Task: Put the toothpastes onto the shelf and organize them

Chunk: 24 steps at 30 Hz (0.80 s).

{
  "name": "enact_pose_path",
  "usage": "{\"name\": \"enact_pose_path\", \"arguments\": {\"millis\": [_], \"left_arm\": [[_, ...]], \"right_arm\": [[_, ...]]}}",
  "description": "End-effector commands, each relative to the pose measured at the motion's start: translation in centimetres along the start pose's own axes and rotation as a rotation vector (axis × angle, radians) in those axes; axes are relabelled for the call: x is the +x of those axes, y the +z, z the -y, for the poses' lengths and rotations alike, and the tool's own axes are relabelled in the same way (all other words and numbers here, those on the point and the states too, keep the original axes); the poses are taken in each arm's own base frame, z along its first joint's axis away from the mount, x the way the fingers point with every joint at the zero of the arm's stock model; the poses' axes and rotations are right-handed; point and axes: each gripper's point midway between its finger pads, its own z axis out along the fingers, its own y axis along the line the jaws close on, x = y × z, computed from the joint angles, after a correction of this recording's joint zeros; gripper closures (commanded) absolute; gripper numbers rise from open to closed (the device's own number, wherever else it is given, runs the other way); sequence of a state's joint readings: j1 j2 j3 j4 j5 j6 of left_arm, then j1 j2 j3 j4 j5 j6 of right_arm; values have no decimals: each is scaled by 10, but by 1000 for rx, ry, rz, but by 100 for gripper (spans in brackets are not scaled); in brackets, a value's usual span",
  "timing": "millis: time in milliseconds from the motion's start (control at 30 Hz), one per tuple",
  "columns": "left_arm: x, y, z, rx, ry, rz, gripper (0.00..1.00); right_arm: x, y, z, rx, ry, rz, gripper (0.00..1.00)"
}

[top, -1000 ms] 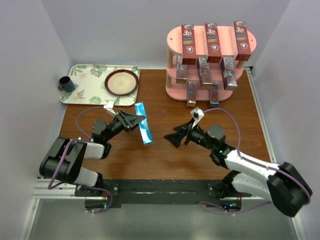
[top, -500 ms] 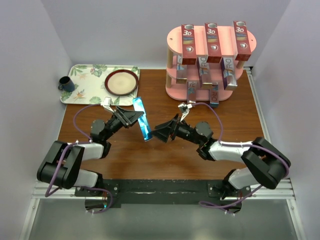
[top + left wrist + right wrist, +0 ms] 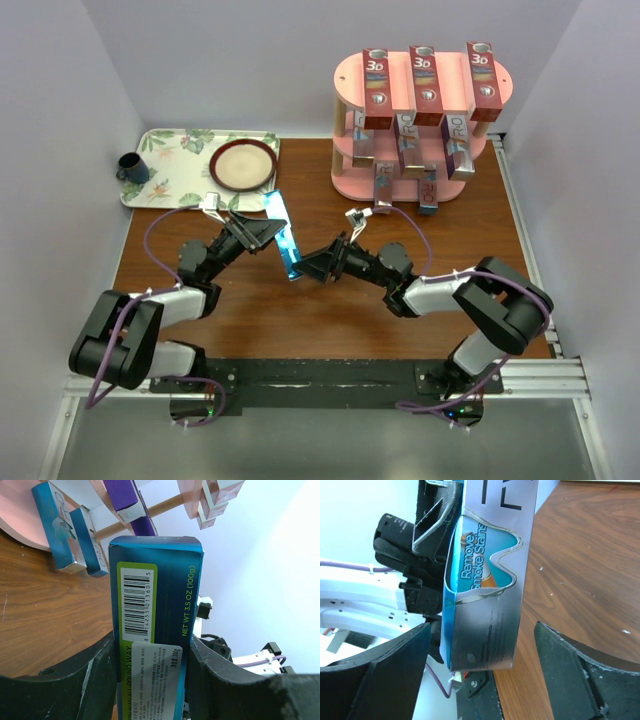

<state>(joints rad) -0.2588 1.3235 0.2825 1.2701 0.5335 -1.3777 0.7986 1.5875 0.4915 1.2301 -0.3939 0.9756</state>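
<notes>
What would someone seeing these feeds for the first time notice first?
The teal-blue toothpaste carton at the middle of the brown wooden table draws the eye. The left gripper is clamped on it, and the right gripper stands open around its near end. Next comes the pink three-tier shelf at the far right, with red cartons lined up on its top board.

teal-blue carton [image 3: 285, 240]: barcode and "NET WT 3.5 OZ (100g)" on one face, silver "Remove Smoke Stains" print on another; clamped around its middle by left gripper [image 3: 150, 662], tilted, well left of shelf | shelf [image 3: 345, 88]: pink, three tiers, upright, far right | red cartons [image 3: 424, 78]: three side by side on top tier | silver-white cartons [image 3: 458, 150]: row on middle tier | bottom-tier cartons [image 3: 383, 185]: two, near front edge
</notes>
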Motion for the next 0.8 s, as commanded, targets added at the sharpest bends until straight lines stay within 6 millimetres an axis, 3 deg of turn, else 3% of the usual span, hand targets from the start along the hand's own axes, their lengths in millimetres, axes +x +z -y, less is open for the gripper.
{"name": "enact_pose_path", "arguments": {"millis": [0,167,267,367,400,467,500,700,733,767], "left_arm": [[-18,-30,144,583,328,154,78],[-18,-30,145,587,331,156,78],[-17,-30,144,586,341,151,75],[-14,-30,139,571,353,145,62],[-13,-31,136,564,356,143,53],[-12,-30,128,542,362,143,47],[-12,-30,125,532,365,145,37],[-11,-28,102,471,392,129,2],[-10,-27,99,462,393,125,0],[-10,-27,96,453,404,119,0]], "right_arm": [[-13,12,-39,-173,8,31,18],[-13,12,-48,-246,37,45,33],[-12,12,-51,-271,43,45,47],[-12,9,-50,-257,20,53,65],[-12,7,-48,-245,-2,53,67],[-12,6,-46,-214,-25,46,69],[-10,5,-43,-196,-58,43,69],[-16,-6,-26,-39,-198,46,70],[-12,-8,-14,26,-202,19,70],[-19,-12,-18,41,-229,34,71]]}}
